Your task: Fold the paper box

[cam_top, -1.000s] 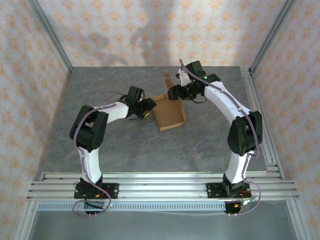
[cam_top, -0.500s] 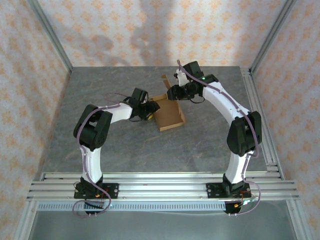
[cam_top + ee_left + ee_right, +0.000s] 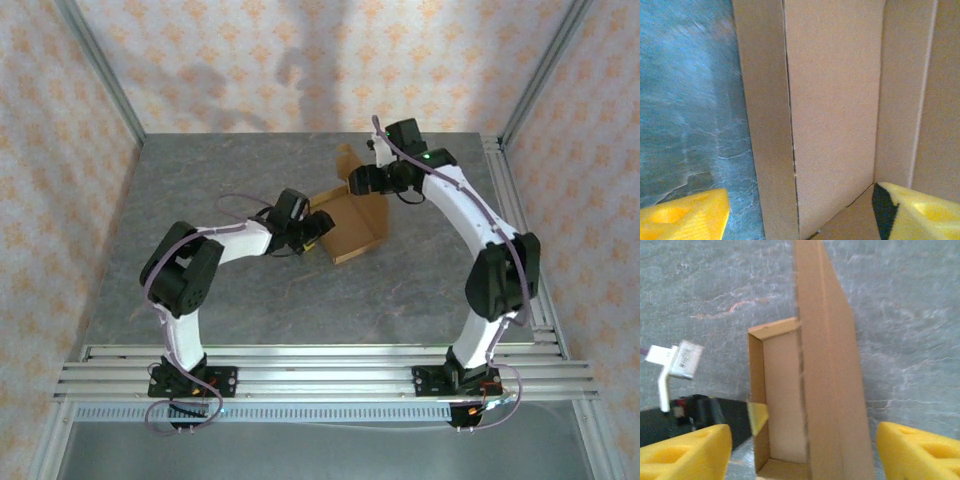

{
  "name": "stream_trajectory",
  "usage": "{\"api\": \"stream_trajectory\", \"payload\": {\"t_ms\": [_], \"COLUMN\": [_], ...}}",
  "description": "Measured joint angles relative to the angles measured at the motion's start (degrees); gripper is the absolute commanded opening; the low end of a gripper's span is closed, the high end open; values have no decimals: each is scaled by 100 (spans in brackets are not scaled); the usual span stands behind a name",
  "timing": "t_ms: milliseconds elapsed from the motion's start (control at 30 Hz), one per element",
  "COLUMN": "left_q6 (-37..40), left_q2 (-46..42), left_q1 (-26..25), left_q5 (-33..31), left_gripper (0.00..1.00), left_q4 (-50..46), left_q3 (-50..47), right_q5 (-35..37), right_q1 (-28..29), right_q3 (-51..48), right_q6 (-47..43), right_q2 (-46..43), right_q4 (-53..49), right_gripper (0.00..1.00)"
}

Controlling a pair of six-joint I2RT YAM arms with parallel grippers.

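Note:
The paper box (image 3: 360, 228) is a shallow brown cardboard tray in the middle of the grey table, with one long flap (image 3: 347, 160) standing up along its right side. My left gripper (image 3: 320, 225) is at the box's left side. In the left wrist view it (image 3: 800, 220) is open, one yellow finger (image 3: 685, 217) outside over the table and the other inside, straddling the side wall (image 3: 770, 125). My right gripper (image 3: 362, 182) is at the far end. In the right wrist view it (image 3: 802, 455) is open around the upright flap (image 3: 830, 390), apart from it on both sides.
The grey stone-patterned table (image 3: 230, 180) has free surface left of and in front of the box. Aluminium rails (image 3: 320, 365) run along the near edge and metal posts (image 3: 100, 70) stand at the corners. Patterned walls enclose the back and sides.
The box has shifted to the right and turned a little. Both arms moved right with it, and both grippers have opened wider.

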Motion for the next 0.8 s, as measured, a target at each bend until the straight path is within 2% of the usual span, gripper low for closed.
{"api": "stream_trajectory", "payload": {"t_ms": [100, 167, 267, 300, 333, 367, 433, 500, 600, 700, 800], "left_q6": [828, 1668, 3335, 3969, 4581, 5058, 6070, 6857, 7759, 8341, 8693], "left_q2": [-131, -101, 238, 452, 667, 833, 1156, 1499, 2083, 2483, 2660], "left_q1": [315, 544, 824, 859, 863, 861, 850, 813, 785, 765, 765], "left_q5": [-107, -79, -35, -31, -15, 28, 177, 306, 411, 413, 363], "left_gripper": [82, 81, 77, 75, 68, 61, 53, 51, 51, 47, 36], "left_q4": [-496, -944, -1932, -2262, -2538, -2741, -3222, -3705, -4319, -4647, -4852], "left_q3": [361, 835, 2131, 2660, 3128, 3440, 3904, 4269, 4822, 5101, 5423], "right_q5": [170, 262, 413, 461, 503, 529, 581, 627, 688, 763, 796], "right_q1": [-20, -20, -28, -33, -48, -52, -70, -70, -79, -81, -81], "right_q3": [-452, -730, -1182, -1342, -1513, -1637, -1899, -2057, -2262, -2463, -2623], "right_q6": [15, 20, 22, 22, 22, 24, 22, 22, 17, 17, 17], "right_q2": [-533, -841, -1276, -1416, -1556, -1668, -1908, -2096, -2376, -2669, -2918], "right_q4": [286, 439, 708, 811, 916, 968, 1080, 1104, 1123, 1132, 1141], "right_gripper": [86, 87, 88, 88, 87, 88, 88, 88, 89, 89, 89]}}
